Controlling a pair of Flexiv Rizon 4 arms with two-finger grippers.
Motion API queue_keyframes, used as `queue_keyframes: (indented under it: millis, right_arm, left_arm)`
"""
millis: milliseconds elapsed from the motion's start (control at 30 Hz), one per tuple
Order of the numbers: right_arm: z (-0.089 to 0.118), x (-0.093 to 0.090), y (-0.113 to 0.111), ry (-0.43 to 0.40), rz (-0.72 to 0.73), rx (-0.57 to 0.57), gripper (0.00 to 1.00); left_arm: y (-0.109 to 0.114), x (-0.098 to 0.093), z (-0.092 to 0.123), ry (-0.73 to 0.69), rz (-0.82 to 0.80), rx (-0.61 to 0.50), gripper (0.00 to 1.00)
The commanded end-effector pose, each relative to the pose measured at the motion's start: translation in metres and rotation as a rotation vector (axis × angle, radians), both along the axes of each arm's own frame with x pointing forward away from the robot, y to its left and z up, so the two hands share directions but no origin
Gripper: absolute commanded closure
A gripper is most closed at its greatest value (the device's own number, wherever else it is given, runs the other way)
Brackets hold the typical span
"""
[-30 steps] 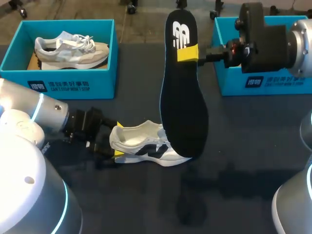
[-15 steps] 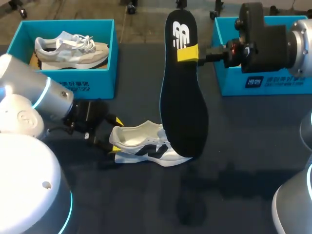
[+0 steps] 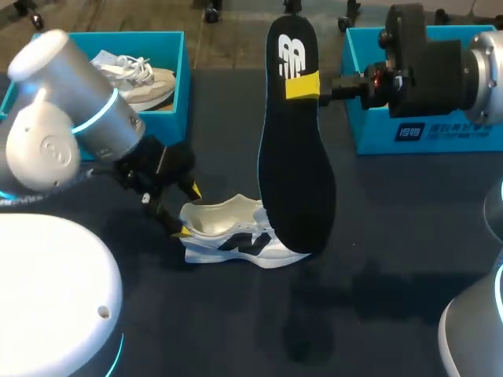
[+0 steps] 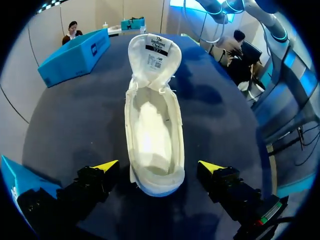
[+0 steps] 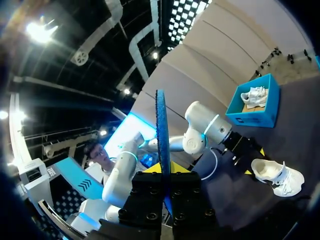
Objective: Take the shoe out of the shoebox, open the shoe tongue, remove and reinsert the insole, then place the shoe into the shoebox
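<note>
A white shoe (image 3: 228, 236) stands upright on the dark table, its tongue (image 4: 152, 55) folded open and its inside bare. My left gripper (image 3: 189, 212) is at the heel, open, and the heel (image 4: 158, 177) sits between its yellow tips without touching them. My right gripper (image 3: 302, 85) is shut on the heel end of the black insole (image 3: 295, 157), which hangs upright with its toe end in front of the shoe. In the right wrist view the insole (image 5: 161, 130) shows edge-on above the gripper (image 5: 162, 172), and the shoe (image 5: 277, 175) lies beyond.
A blue shoebox (image 3: 169, 126) at the back left holds a second, grey-and-white shoe (image 3: 137, 75). Another blue shoebox (image 3: 440, 133) stands at the back right, behind my right arm. My left arm's elbow (image 3: 63, 110) rises over the left box.
My left arm has swung its elbow up and to the right, and its gripper has turned and shifted slightly along the shoe's heel. The right arm and insole have not moved.
</note>
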State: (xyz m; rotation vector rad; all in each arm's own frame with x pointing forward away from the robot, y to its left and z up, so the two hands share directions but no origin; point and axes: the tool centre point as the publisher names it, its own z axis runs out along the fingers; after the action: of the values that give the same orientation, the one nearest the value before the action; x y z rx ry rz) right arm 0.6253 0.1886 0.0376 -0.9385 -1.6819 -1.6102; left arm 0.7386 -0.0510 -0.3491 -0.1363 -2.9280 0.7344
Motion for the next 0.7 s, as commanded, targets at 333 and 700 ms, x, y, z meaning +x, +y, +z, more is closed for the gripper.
queue_keyframes:
  millis: [333,700]
  right_arm:
    - [-0.001,0.001,0.003,0.001,0.0,0.0,1.0]
    - [-0.001,0.001,0.003,0.001,0.0,0.0,1.0]
  left_arm:
    - [-0.003,-0.005,0.023,0.018,-0.058,0.306,0.0]
    - [0.004,-0.009,0.046,-0.005,0.012,0.388,0.0]
